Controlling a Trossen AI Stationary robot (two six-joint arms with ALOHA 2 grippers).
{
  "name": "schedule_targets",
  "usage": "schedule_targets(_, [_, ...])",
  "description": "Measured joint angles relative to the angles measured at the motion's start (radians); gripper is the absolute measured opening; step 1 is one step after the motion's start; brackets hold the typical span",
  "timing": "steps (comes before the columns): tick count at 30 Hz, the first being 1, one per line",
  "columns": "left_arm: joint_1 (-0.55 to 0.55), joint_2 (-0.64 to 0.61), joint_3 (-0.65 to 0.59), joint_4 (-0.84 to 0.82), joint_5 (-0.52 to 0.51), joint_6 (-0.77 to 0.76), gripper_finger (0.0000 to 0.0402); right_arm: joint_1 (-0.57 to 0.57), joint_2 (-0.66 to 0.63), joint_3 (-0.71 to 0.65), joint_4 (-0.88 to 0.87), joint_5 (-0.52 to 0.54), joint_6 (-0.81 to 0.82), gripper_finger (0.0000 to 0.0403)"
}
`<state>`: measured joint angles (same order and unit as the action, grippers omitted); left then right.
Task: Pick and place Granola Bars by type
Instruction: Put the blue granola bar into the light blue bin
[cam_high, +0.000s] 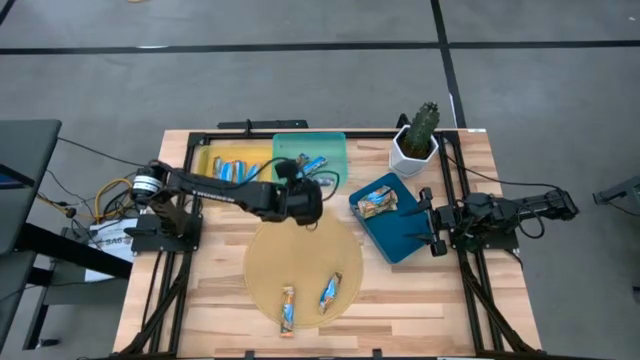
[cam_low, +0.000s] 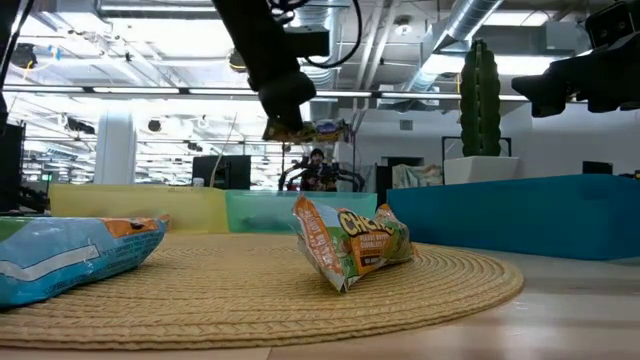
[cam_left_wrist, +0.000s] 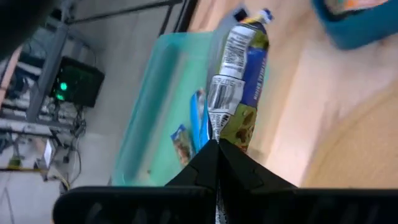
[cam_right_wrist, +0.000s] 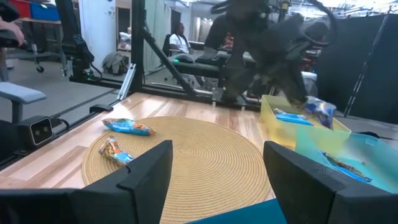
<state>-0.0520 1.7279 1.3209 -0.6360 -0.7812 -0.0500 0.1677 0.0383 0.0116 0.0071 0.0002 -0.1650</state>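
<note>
Left gripper (cam_high: 305, 203) is clamped on a blue-and-silver granola bar (cam_left_wrist: 239, 74), holding it in the air by one end so its long axis runs straight out past the fingers. It hangs just off the woven mat (cam_high: 262, 262), with the teal tray (cam_high: 331, 147) right ahead. Right gripper (cam_high: 430, 222) sits spread apart by the dark blue tray (cam_high: 404, 240), farther off.

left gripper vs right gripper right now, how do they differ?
The left gripper is shut on a granola bar, held by the teal tray; the right gripper is open and empty. The left one reaches out mid-table; the right one waits at the blue tray edge. Both are dark, two-fingered.
</note>
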Motion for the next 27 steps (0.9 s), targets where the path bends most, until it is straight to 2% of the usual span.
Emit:
schedule_targets(12, [0.075,-0.002,0.0,0.079,0.011,-0.004,0.0,0.0,0.0,0.0,0.0,0.0,0.0,0.0244])
schedule_targets(17, [0.125,-0.002,0.0,0.093,0.019,-0.067,0.0,0.0,0.0,0.0,0.0,0.0,0.0,0.0244])
schedule_targets(27, [0.26,0.027,-0.006,0.106,0.139,-0.185,0.0,0.0,0.0,0.0,0.0,0.0,0.0,0.0244])
